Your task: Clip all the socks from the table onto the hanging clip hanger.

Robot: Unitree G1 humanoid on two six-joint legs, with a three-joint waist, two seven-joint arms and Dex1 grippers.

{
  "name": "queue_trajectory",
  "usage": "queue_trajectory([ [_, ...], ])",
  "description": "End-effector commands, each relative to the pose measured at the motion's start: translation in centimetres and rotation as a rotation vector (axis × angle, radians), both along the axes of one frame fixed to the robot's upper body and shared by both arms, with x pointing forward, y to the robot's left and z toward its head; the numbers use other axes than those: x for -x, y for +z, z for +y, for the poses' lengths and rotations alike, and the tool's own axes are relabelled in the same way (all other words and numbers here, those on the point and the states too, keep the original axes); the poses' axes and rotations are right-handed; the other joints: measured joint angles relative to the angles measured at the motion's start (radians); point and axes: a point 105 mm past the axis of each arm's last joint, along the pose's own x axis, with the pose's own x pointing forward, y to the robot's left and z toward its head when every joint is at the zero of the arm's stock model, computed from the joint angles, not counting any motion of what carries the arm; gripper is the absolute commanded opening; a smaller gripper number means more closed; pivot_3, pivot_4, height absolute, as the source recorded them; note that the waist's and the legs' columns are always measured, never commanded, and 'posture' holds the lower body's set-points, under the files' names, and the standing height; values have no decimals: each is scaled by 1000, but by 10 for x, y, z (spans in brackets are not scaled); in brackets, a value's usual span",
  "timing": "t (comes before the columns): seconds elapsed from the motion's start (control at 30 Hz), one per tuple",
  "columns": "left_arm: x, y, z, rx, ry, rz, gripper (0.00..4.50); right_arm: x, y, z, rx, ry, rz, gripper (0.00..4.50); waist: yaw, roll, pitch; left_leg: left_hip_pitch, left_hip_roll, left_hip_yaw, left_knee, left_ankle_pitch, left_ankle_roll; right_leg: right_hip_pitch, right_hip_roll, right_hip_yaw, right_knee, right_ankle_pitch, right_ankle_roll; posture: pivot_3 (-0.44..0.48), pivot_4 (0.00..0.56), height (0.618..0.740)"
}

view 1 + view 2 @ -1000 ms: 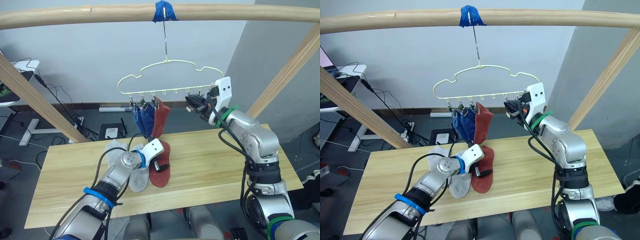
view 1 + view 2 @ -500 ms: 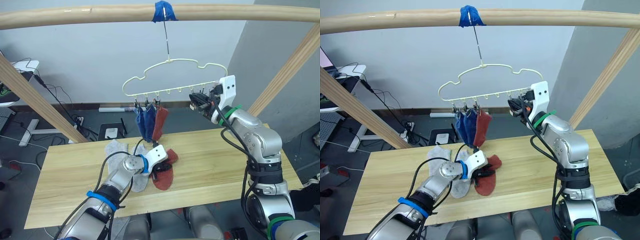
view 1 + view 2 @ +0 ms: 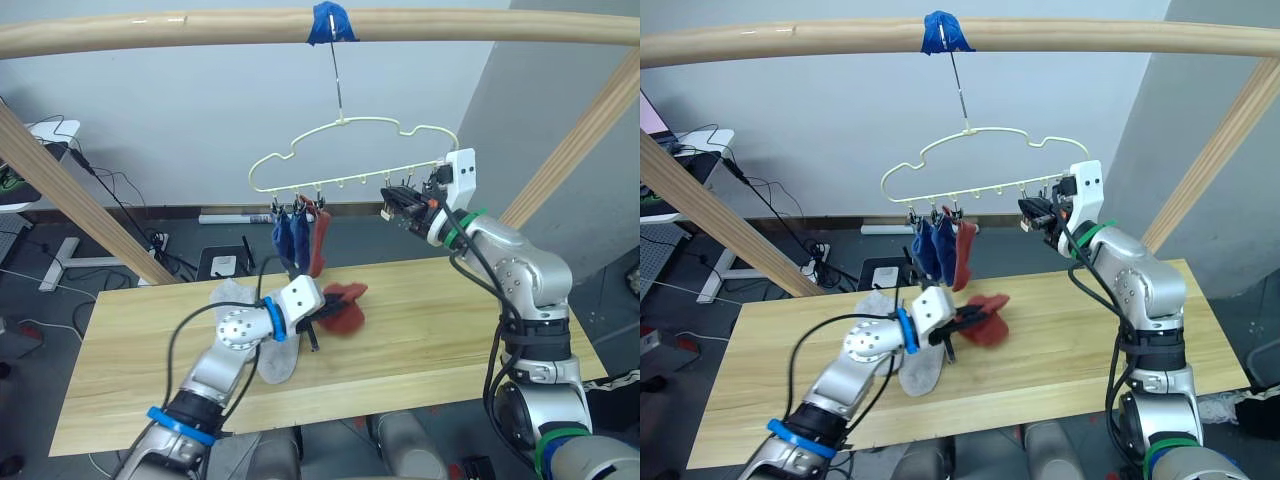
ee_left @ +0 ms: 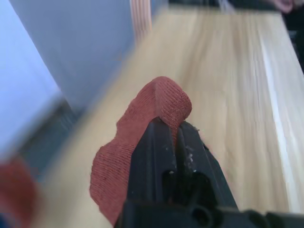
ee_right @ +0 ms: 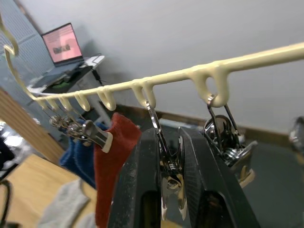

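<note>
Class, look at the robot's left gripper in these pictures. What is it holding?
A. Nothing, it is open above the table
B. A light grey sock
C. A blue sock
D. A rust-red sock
D: the left gripper is shut on a rust-red sock, lifted just above the table, while two light grey socks lie on the wood.

Grey socks (image 3: 262, 345) partly hidden behind left arm; table (image 3: 420, 330) near edge partly hidden by arms.
</note>
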Motion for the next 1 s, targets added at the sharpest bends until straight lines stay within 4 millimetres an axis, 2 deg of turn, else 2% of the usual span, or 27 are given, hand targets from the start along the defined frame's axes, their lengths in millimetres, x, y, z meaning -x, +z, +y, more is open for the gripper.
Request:
queue_trajectory([
  [0.03,8,32,-1,59,-16,-215,29,4,2,-1,-38,43,72,572,4,0,0,0,0,0,0,0,0,1,0,0,0,0,0,-132,177,740],
  [0.13,5,39,0,71,7,-293,29,8,1,1,-53,78,121,572,6,0,0,0,-1,0,1,0,0,1,0,0,-1,-1,3,-127,169,740],
  [0.3,-2,49,-4,84,51,-389,29,24,5,13,-230,172,291,572,4,0,-1,0,-1,-1,0,0,0,1,0,0,0,0,0,-126,160,740],
  [0.47,-6,50,-5,80,60,-417,29,30,5,15,-233,173,323,572,0,2,-2,0,-1,0,1,0,0,1,0,0,0,0,1,-130,155,740],
  [0.87,9,42,-6,61,0,-438,29,24,16,10,-320,132,363,572,-4,2,-2,-1,0,0,0,0,0,0,0,0,0,-1,2,-141,161,740],
  [1.0,9,43,-7,63,-2,-451,29,22,19,9,-343,134,375,572,-4,2,-2,-1,0,0,0,0,0,0,0,0,0,-1,3,-142,163,740],
])
